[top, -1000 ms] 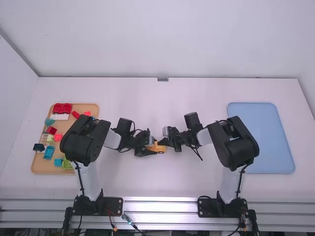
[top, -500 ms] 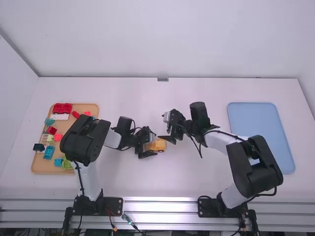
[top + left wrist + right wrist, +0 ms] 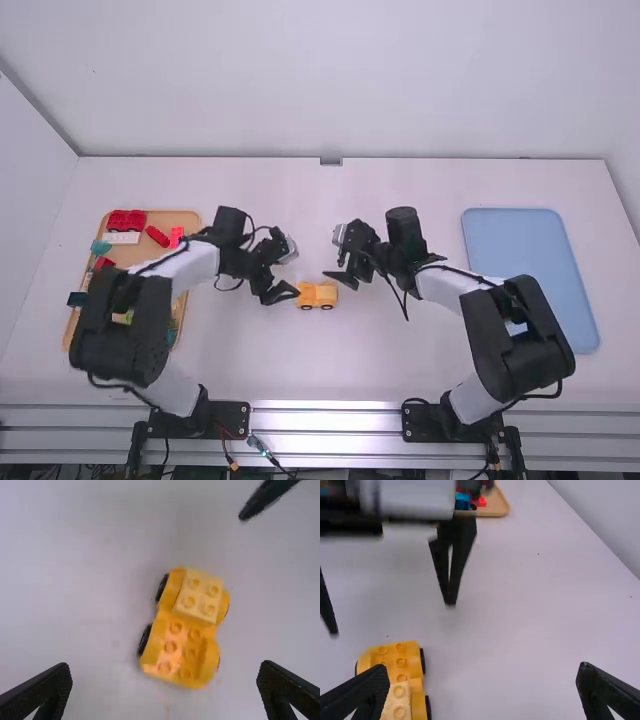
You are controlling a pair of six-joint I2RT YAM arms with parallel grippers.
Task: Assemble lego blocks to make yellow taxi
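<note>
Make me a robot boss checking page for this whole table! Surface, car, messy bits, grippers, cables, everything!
Surface: white table, flat.
Job's things: yellow car on its wheels, a paler block on top.
Clutter: loose blocks on a tan tray at the left; blue tray at the right.
Grippers: left gripper open; right gripper open.
Cables: black cables along both arms.
Surroundings: pale walls; people, nothing seen.

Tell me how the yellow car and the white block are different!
The car is yellow with black wheels; the block is white. The car stands on the table, between the arms; the block is on the brown tray, off to the left. Both are toy building pieces.
</note>
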